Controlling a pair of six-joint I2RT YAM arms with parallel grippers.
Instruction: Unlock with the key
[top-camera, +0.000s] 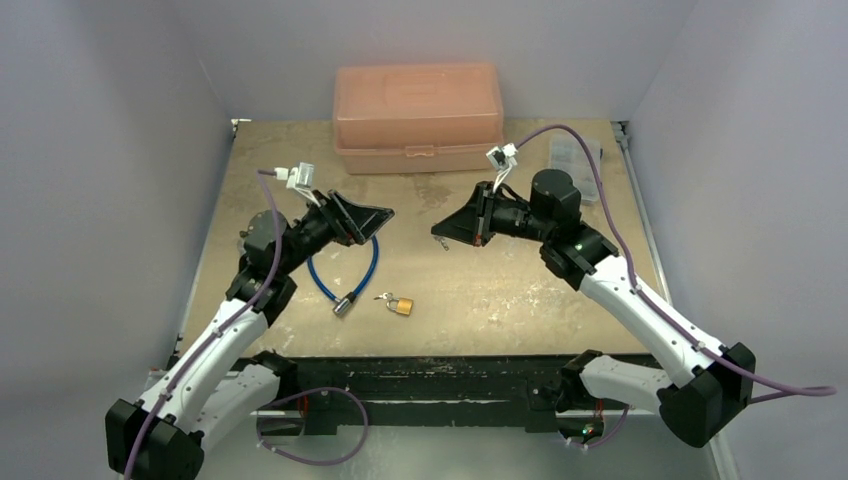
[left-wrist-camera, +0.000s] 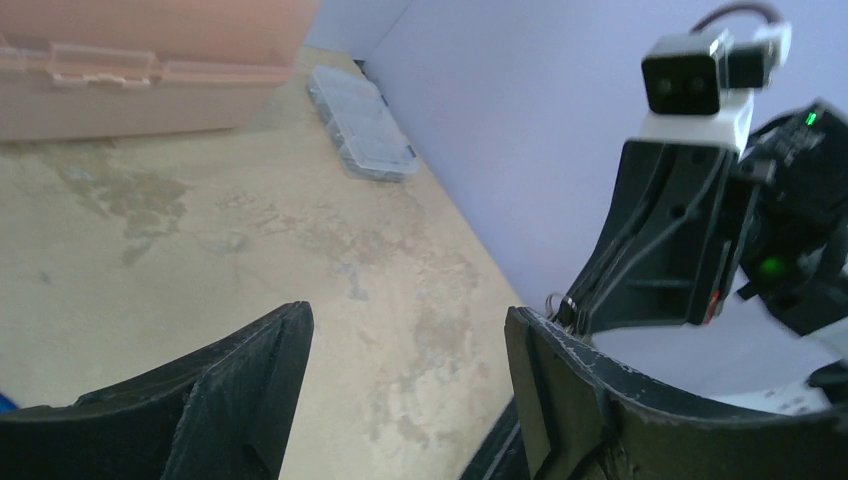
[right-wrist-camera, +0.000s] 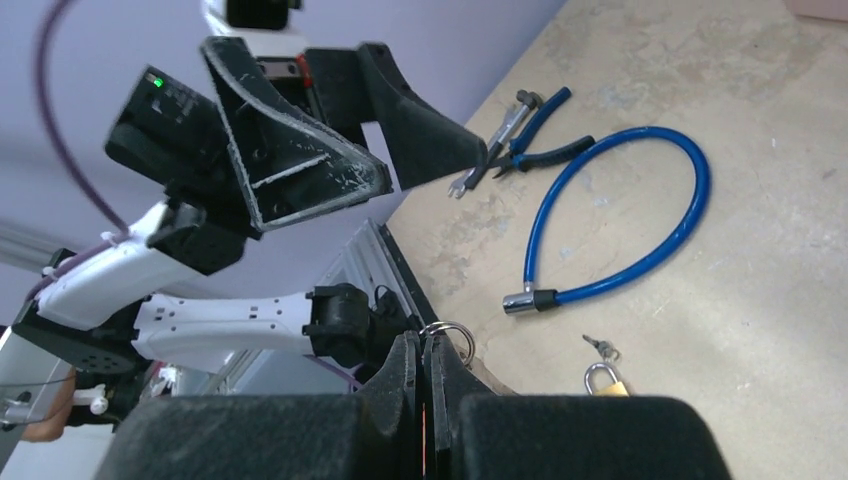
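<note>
My right gripper (top-camera: 438, 236) (right-wrist-camera: 422, 345) is shut on the key; its silver ring (right-wrist-camera: 452, 333) sticks out of the pinched tips, and a small bit (top-camera: 443, 243) hangs below them, above the table. The left gripper (top-camera: 372, 216) (left-wrist-camera: 410, 320) is open with nothing between its fingers. It hovers facing the right gripper, a short gap apart, and the ring (left-wrist-camera: 556, 300) shows just past its right finger. The brass padlock (top-camera: 400, 306) (right-wrist-camera: 606, 384) lies on the table below both grippers, with another small silver key (right-wrist-camera: 600, 347) beside its shackle.
A blue cable lock (top-camera: 350, 280) (right-wrist-camera: 640, 220) curls left of the padlock. Blue-handled pliers (right-wrist-camera: 530, 130) lie beyond it. An orange plastic box (top-camera: 418, 118) stands at the back. A clear organiser case (top-camera: 575, 155) (left-wrist-camera: 365, 125) lies at the back right by the wall.
</note>
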